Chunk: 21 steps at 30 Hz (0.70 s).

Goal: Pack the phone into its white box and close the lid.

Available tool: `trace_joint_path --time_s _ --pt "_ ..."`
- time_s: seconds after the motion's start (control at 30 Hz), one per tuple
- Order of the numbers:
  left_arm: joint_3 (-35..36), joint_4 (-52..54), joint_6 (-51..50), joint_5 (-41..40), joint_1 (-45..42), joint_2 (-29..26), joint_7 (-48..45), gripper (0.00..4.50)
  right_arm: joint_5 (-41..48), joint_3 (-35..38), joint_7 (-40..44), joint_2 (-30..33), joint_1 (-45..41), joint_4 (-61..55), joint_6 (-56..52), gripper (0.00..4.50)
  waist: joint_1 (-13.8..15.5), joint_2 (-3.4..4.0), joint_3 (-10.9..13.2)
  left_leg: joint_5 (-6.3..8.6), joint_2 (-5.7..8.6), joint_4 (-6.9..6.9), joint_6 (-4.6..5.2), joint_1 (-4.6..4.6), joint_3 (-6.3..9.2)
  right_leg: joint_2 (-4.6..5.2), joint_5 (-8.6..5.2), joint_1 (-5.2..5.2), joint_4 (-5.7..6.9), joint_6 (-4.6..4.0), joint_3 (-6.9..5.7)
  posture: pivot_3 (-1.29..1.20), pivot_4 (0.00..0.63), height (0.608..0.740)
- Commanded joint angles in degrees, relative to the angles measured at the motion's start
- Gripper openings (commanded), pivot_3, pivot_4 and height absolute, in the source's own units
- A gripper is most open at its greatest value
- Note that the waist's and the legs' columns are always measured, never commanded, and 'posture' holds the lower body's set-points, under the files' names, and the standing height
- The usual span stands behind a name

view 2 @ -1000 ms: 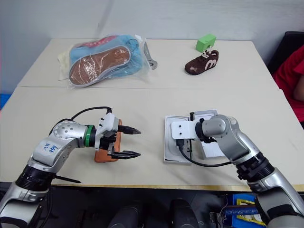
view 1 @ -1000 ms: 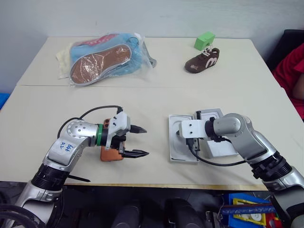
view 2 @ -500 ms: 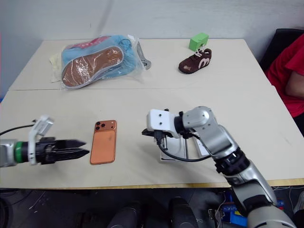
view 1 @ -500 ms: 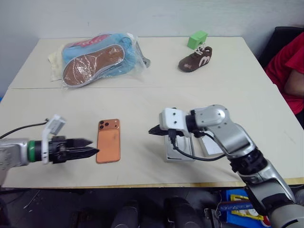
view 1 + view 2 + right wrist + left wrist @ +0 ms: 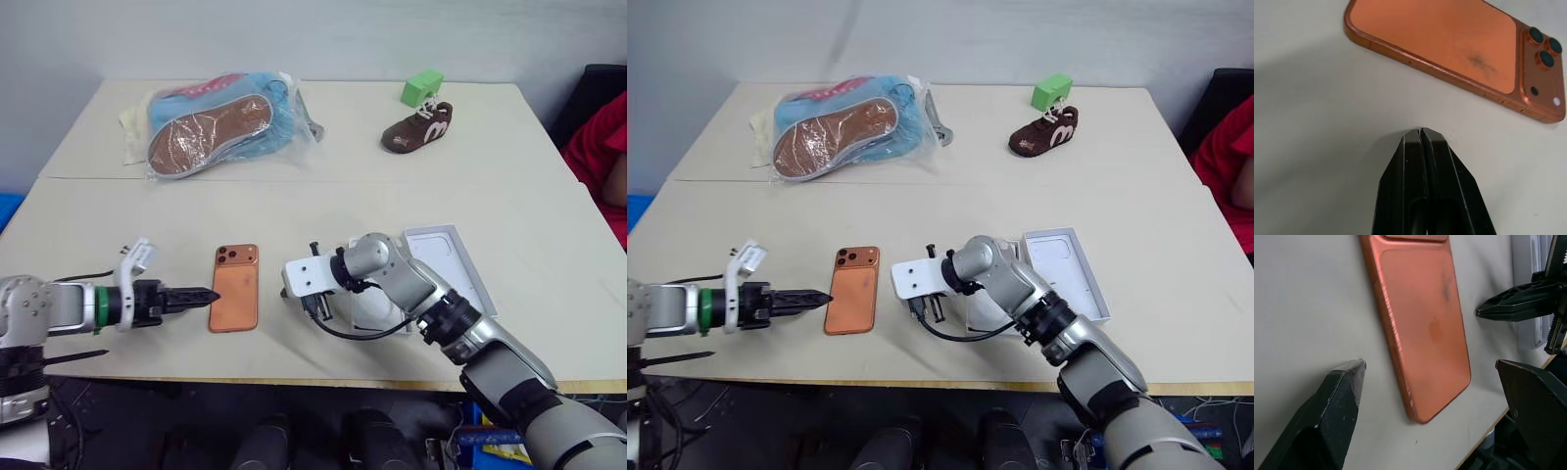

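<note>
Tabletop: phone between left gripper, right gripper.

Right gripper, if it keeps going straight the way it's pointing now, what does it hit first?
Most likely the phone. The right gripper, shut, points across bare table at the phone's long edge, with nothing between them. It angles downward, so it might touch the table just short of the phone.

From the head, your two eye views look forward and down across the table. Each wrist view sits low and close, both facing the phone from opposite sides; all views share it.
</note>
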State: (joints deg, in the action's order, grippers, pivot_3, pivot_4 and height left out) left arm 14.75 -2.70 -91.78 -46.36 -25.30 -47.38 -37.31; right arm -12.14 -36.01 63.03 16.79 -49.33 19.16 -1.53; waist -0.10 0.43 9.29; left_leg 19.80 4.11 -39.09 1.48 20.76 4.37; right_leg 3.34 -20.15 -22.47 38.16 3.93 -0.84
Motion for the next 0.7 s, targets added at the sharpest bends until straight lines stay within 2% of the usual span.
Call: trace_joint_path --time_s 0.03,0.1,0.23,0.33,0.47,0.7 --pt "-8.31 -2.63 -0.72 1.95 -0.91 4.64 4.92 4.50 -2.19 -1.02 -0.81 -1.56 -0.36 2.76 0.96 0.03 0.04 0.26 -0.19 0.00 0.04 0.11 0.00 -0.25 0.01 0.00 0.00 0.13 -0.05 0.00 0.07 0.00 0.150 0.740" --pt "-10.15 -3.62 -0.72 2.06 -2.00 6.61 5.76 4.50 -2.59 -0.67 -1.19 -2.39 -0.62 3.79 1.00 0.03 0.01 0.62 -0.51 0.01 0.11 0.26 0.02 -0.66 0.13 0.00 0.00 0.55 -0.17 0.00 0.23 0.00 0.150 0.740" --pt "-12.67 -5.27 -0.72 0.47 -3.82 10.64 7.53 4.50 -2.71 0.36 -1.79 -3.72 -0.78 4.98 0.30 0.03 0.07 1.07 -1.06 -0.01 0.25 0.27 0.04 -0.72 0.58 -0.03 0.00 0.75 -0.19 0.01 0.37 0.00 0.150 0.740" --pt "-11.99 -6.73 -0.72 -2.94 -5.02 13.04 8.40 4.50 -2.29 1.16 -1.60 -3.97 -0.35 4.68 -0.72 0.03 0.11 1.29 -1.43 -0.01 0.39 0.31 0.04 -0.82 0.98 -0.14 0.00 0.90 -0.18 0.01 0.72 0.00 0.150 0.740" --pt "-9.65 -9.93 -0.72 -7.44 -6.35 14.11 10.07 4.50 -2.05 1.88 -1.31 -3.29 0.54 3.73 -1.54 0.03 0.38 1.11 -1.57 -0.31 0.81 1.01 0.17 -1.23 1.44 -0.05 -0.01 1.14 -0.19 0.01 1.27 0.00 0.150 0.740" --pt "-8.98 -12.46 -0.72 -14.47 -6.12 13.70 13.73 4.50 -0.35 3.55 0.36 -4.19 2.30 0.99 -3.69 0.03 0.44 1.02 -1.62 -0.35 1.17 1.15 0.25 -1.21 1.92 0.10 -0.01 1.14 -0.14 0.04 1.33 0.00 0.150 0.740"
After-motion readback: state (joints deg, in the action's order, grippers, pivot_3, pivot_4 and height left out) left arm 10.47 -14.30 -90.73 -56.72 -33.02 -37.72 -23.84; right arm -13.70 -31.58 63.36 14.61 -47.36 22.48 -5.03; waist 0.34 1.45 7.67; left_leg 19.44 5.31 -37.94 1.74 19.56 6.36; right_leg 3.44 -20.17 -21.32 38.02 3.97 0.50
